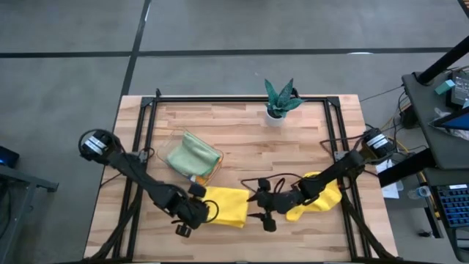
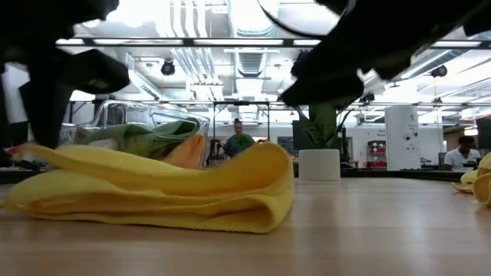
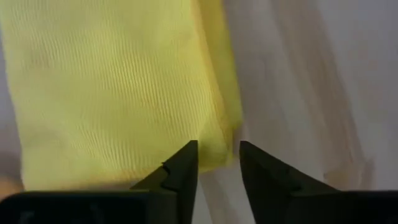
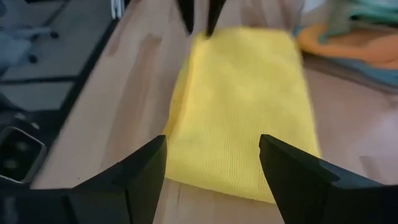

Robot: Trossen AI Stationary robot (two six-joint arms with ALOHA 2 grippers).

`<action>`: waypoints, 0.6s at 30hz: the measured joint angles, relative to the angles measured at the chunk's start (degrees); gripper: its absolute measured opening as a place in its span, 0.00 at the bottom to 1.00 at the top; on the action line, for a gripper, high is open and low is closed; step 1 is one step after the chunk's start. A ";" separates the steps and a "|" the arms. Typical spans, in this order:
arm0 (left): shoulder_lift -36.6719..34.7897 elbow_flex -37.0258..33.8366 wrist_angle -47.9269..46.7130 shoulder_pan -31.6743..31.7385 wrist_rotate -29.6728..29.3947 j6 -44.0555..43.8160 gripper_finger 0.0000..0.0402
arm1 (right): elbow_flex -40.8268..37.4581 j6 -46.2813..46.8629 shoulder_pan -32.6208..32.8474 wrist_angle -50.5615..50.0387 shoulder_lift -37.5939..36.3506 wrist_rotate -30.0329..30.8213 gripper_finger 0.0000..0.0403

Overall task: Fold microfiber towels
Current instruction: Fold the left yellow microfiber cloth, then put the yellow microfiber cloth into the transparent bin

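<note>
A yellow microfiber towel (image 1: 226,206), folded into a thick strip, lies flat on the wood table near its front edge and shows as stacked layers in the low view (image 2: 169,192). My left gripper (image 1: 192,214) points steeply down at the strip's left end, open by a narrow gap, with one corner (image 3: 219,148) between its fingertips (image 3: 217,163). My right gripper (image 1: 267,210) hovers wide open just off the strip's right end (image 4: 214,163). A second yellow towel (image 1: 321,195) lies crumpled under the right arm. My left gripper stands with its two fingertips (image 3: 186,163) on either side of the folded towel's corner (image 3: 219,148), coming from above. Whether they touch the cloth, I cannot tell. The towel lies flat on the table.
A clear tray (image 1: 176,139) behind the strip holds a pale green towel (image 1: 192,154) with orange cloth (image 1: 212,170) beneath. A teal-leaved plant in a white pot (image 1: 278,101) stands at the far edge. Bare wood lies between the tray and the plant.
</note>
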 joint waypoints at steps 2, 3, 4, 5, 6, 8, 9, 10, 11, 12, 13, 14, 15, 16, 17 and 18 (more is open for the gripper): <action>-0.28 0.00 -2.77 -0.48 0.01 -2.04 0.30 | 1.32 -1.32 0.02 -0.03 2.59 -0.38 0.61; -0.45 0.02 -3.51 -0.58 0.03 -3.08 0.32 | 2.21 -1.96 0.02 -0.40 4.00 -0.36 0.61; -0.55 0.04 -3.72 -0.73 0.00 -3.82 0.33 | 3.49 -2.70 0.02 -0.35 5.44 -0.39 0.61; -0.59 0.04 -3.76 -0.94 0.01 -4.60 0.34 | 4.79 -3.57 0.02 -0.02 6.77 -0.44 0.61; -0.61 0.06 -3.71 -1.01 0.26 -5.16 0.35 | 6.07 -4.68 0.02 -0.05 7.98 -0.64 0.61; -0.63 0.45 -3.45 -1.33 1.20 -6.47 0.36 | 9.08 -6.52 0.02 -0.09 10.34 -0.92 0.61; -0.63 0.74 -3.48 -1.58 1.20 -7.50 0.36 | 10.43 -7.50 0.02 -0.37 11.35 -1.23 0.61; -0.69 0.98 -3.40 -1.73 1.41 -8.25 0.36 | 11.75 -8.12 0.02 -1.31 12.32 -1.81 0.61; -0.69 1.16 -3.28 -1.98 1.47 -9.12 0.36 | 13.25 -8.81 0.00 -2.13 13.22 -2.27 0.61; -0.69 1.24 -3.37 -2.24 1.52 -9.97 0.36 | 14.71 -9.38 0.01 -3.40 13.80 -2.39 0.61; -0.69 1.28 -3.50 -2.46 1.53 -11.19 0.36 | 16.03 -9.65 0.00 -5.50 14.44 -2.38 0.61; -0.69 1.29 -3.47 -2.65 1.71 -12.81 0.36 | 17.49 -9.69 0.00 -7.72 15.06 -2.31 0.61; -0.69 1.29 -3.34 -2.93 1.85 -14.65 0.36 | 18.80 -9.80 0.00 -9.00 15.51 -2.35 0.61; -0.69 1.29 -3.45 -3.16 2.12 -16.17 0.36 | 19.75 -9.92 0.02 -10.16 16.06 -2.35 0.61; -0.69 1.27 -3.64 -3.35 2.74 -17.21 0.36 | 20.50 -10.10 0.02 -11.34 16.49 -2.33 0.61; -0.69 1.27 -3.39 -3.76 3.29 -18.16 0.36 | 21.11 -10.41 0.00 -11.69 16.98 -2.33 0.61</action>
